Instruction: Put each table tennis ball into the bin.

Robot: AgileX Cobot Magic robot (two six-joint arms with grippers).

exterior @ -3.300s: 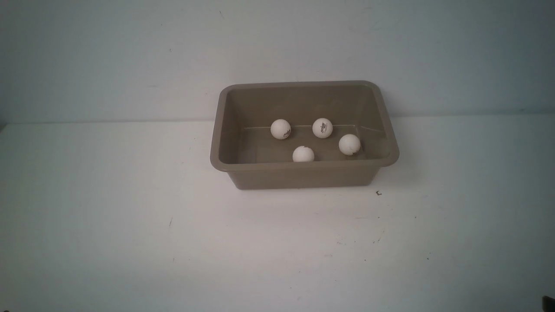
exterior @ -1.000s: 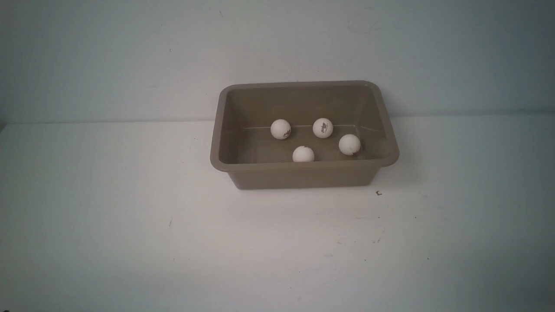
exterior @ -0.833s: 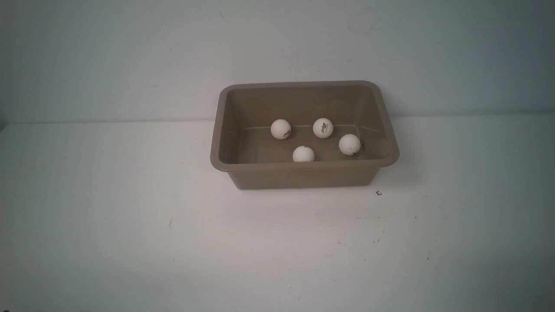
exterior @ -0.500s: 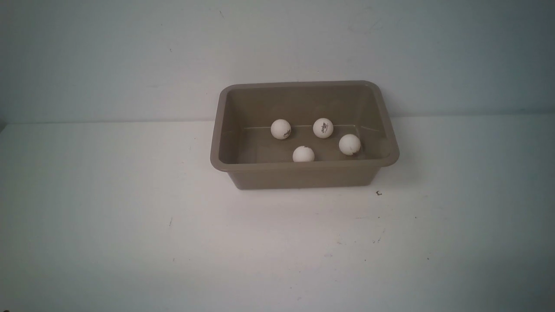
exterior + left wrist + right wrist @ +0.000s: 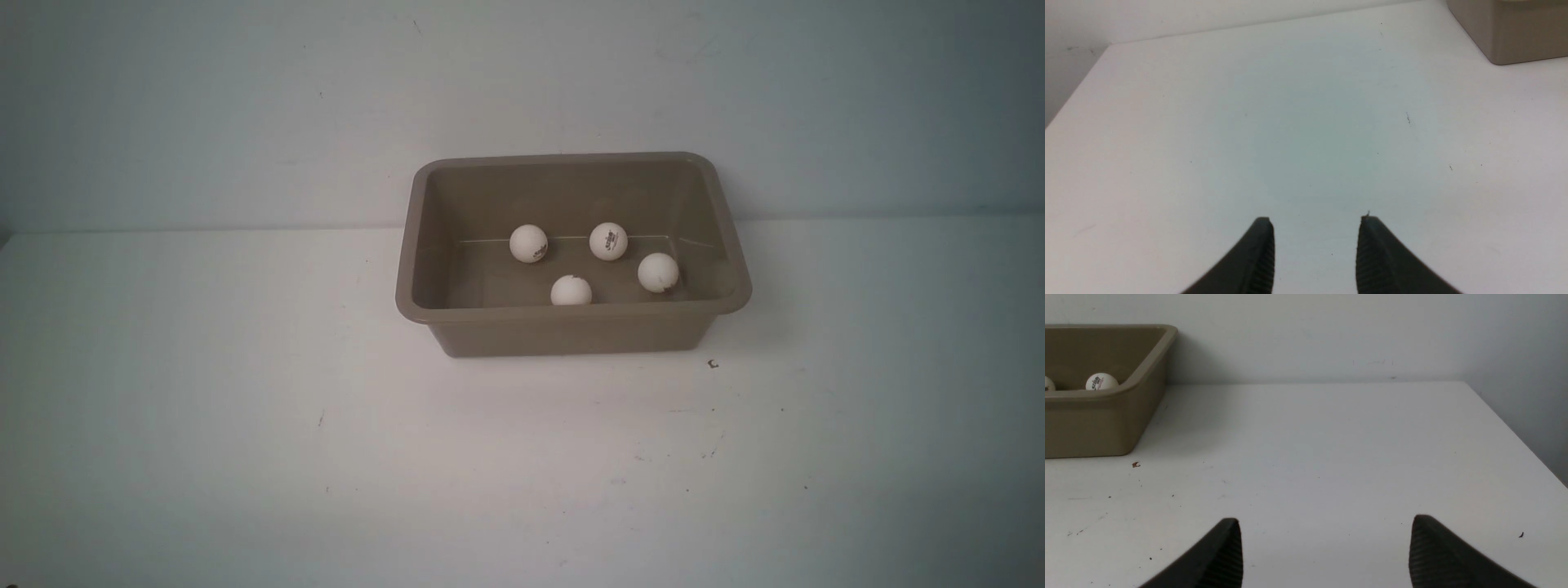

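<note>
Table tennis balls (image 5: 571,291): all 4 inside bin (image 5: 571,331) per front view; none on worktop (image 5: 245,408).
Left wrist: left claw (image 5: 1316,220) parted, empty.
Right wrist: right claw (image 5: 1327,522) wide open, empty.
Task looks done.

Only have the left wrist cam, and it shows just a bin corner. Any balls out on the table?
Observer: None in any view. The front view shows four table tennis balls inside the bin.
Operator: Right hand holding anything?
Observer: No. The right hand is open and empty, over the table.
Operator: Any arm over the bin?
Observer: No, neither arm shows in the front view.
</note>
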